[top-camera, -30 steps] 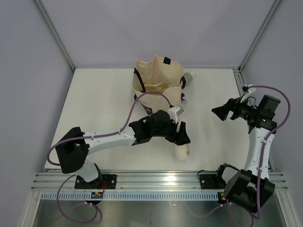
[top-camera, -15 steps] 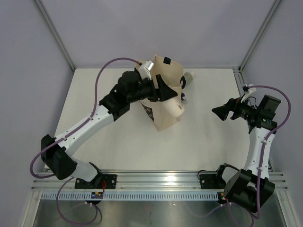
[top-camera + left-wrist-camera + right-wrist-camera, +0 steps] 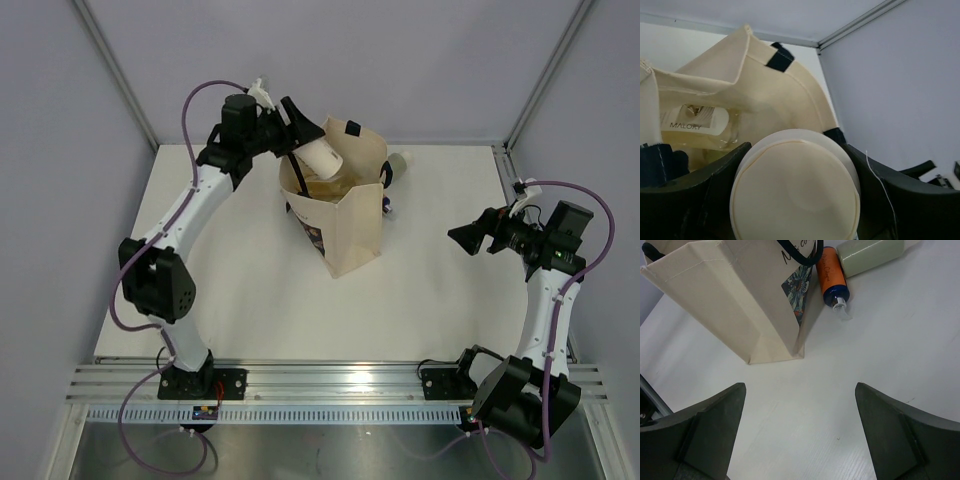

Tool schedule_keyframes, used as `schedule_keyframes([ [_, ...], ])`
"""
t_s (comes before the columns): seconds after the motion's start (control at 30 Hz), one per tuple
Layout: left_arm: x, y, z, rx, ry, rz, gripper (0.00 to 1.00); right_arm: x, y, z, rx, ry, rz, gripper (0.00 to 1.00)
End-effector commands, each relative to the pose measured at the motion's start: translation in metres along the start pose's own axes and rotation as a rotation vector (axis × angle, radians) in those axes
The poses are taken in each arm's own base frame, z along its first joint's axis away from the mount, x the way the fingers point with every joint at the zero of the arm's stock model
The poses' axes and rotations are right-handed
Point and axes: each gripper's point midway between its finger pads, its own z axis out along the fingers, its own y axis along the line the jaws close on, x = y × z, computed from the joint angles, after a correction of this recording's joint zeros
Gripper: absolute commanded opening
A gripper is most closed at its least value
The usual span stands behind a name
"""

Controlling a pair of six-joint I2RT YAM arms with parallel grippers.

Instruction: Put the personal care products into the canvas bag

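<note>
Top external: left gripper [image 3: 310,147] is clamped on the beige bottle [image 3: 322,158], which hangs tilted over the mouth of the bag [image 3: 350,225]. The bottle is past the fingertips, above the rim on the arm's side, not over the middle. Risk: released here it may clip that rim and roll out, or fold the soft wall inward. Right gripper [image 3: 462,238] is spread wide and empty, well apart from the bag, with bare table [image 3: 230,280] all around it

Left wrist: the bottle's round base fills the gap between both fingers [image 3: 715,175], so the grip looks firm. Beyond the fingertips is the open bag, with a labelled bottle [image 3: 695,122] already lying inside. Risk: a drop would land on or beside it, and a hard knock could tip the bag. The bag's walls close in on both sides, leaving little room to go down

Right wrist: fingers [image 3: 715,420] are wide with nothing between them. Ahead of them are the bag's corner, an orange bottle [image 3: 832,277] touching the bag's side, and a green bottle [image 3: 870,252] just beyond it. Risk: the bag's strap [image 3: 800,255] hangs next to the orange bottle and could snag a pick
</note>
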Motion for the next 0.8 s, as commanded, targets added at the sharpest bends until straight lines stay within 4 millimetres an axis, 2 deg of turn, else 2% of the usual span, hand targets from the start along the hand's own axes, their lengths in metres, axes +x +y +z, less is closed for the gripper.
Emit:
schedule_keyframes([
  [0.0, -0.011, -0.027, 0.006, 0.075, 0.008, 0.09, 0.0, -0.013, 0.002, -0.003, -0.011, -0.025, -0.04, 1.0],
  [0.03, -0.003, -0.018, 0.014, 0.053, 0.026, 0.093, 0.0, -0.012, 0.002, -0.003, -0.008, -0.024, -0.041, 1.0],
  [0.13, 0.018, 0.003, 0.022, -0.02, 0.07, 0.145, 0.01, -0.012, 0.001, -0.003, -0.01, -0.022, -0.04, 0.99],
  [0.2, 0.031, 0.018, 0.023, -0.07, 0.102, 0.179, 0.15, -0.011, 0.001, -0.003, -0.01, -0.022, -0.04, 0.99],
  [0.27, 0.039, 0.028, 0.023, -0.117, 0.119, 0.208, 0.34, -0.01, 0.0, -0.002, -0.011, -0.019, -0.037, 1.0],
  [0.3, 0.041, 0.032, 0.022, -0.133, 0.124, 0.216, 0.57, -0.01, 0.0, -0.002, -0.009, -0.019, -0.038, 0.99],
  [0.37, 0.043, 0.037, 0.021, -0.16, 0.129, 0.238, 0.74, -0.009, -0.001, -0.001, -0.008, -0.015, -0.036, 0.99],
  [0.4, 0.042, 0.036, 0.02, -0.163, 0.129, 0.245, 0.92, -0.008, -0.002, -0.001, -0.008, -0.013, -0.035, 0.99],
  [0.5, 0.039, 0.033, 0.015, -0.165, 0.129, 0.268, 0.99, -0.006, -0.004, -0.001, -0.001, -0.008, -0.039, 1.0],
  [0.73, 0.022, 0.017, -0.009, -0.172, 0.109, 0.369, 0.99, 0.002, 0.0, 0.001, -0.048, 0.002, -0.042, 0.99],
  [0.77, 0.022, 0.019, -0.013, -0.186, 0.116, 0.395, 0.99, 0.003, 0.002, 0.002, -0.063, 0.005, -0.033, 0.99],
])
